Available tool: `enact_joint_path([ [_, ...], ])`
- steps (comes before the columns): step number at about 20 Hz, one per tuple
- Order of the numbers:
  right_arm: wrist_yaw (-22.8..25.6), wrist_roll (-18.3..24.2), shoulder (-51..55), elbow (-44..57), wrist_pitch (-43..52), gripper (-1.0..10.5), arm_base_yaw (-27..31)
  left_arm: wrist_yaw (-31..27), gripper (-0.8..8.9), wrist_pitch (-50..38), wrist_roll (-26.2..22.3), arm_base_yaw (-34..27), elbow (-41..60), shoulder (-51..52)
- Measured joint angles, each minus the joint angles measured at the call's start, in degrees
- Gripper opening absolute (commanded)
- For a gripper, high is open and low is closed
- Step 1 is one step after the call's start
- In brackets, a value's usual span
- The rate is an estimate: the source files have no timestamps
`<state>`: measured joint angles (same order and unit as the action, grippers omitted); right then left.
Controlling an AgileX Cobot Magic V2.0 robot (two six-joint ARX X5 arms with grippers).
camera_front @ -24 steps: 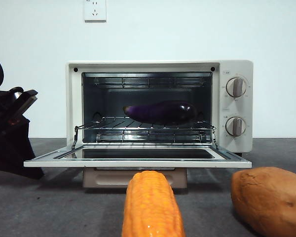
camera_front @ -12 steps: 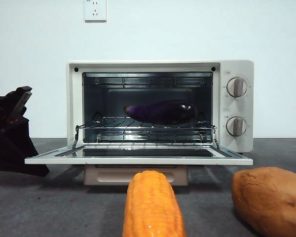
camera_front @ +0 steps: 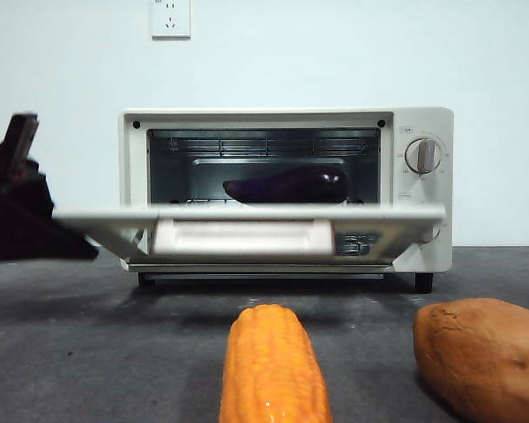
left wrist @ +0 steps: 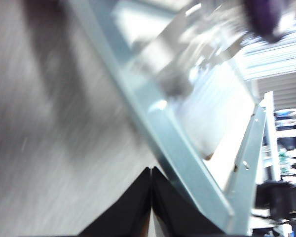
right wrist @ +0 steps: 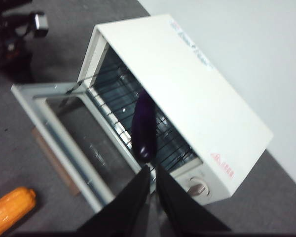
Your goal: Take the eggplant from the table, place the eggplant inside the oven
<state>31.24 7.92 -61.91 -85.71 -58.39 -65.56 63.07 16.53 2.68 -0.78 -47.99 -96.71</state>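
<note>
— How were the fingers set?
— The left gripper (left wrist: 151, 170) had its jaws pressed together on nothing, tips just under the edge of the door (camera_front: 247, 214), which stood half raised. The right gripper (right wrist: 152, 171) hung above the oven (right wrist: 187, 89), closed and empty.
— And the eggplant (camera_front: 286, 185)?
— On the rack inside. It looked glossy, probably slippery and fairly light; mid-body would be the spot to grasp.

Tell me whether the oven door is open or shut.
Partly open: the oven door is raised halfway, the eggplant visible above it.
</note>
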Motion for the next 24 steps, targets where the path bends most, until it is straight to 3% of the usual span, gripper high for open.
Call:
enact_joint_path([
  [5, -3.21, -3.04, 0.00, 0.00, -2.80, 0.0, 0.00, 4.39, 0.06, 0.15, 3.06, -1.81, -6.82, 0.00],
  [9, -9.51, -4.22, 0.07, 1.14, -1.97, 0.0, -0.02, 9.38, 0.06, 0.15, 8.11, -3.04, -15.87, 0.02],
  [13, -13.97, -4.28, 0.07, 6.01, 1.25, 0.0, 0.00, 8.46, 0.06, 7.52, 9.68, -3.34, -22.23, 1.68],
  [15, -14.23, -3.56, 0.07, 9.49, 2.16, 0.0, 0.13, 4.92, 0.06, 11.89, 8.15, -3.06, -22.80, 4.50],
  [19, -13.16, -0.63, -0.02, 17.35, 2.45, 0.0, 2.91, -9.46, 0.06, 20.52, 2.29, -0.59, -22.80, 13.14],
  [24, -9.31, -0.42, -0.04, 26.14, 3.34, 0.0, 12.07, -27.85, 0.06, 24.35, -3.02, 3.96, -22.69, 22.62],
])
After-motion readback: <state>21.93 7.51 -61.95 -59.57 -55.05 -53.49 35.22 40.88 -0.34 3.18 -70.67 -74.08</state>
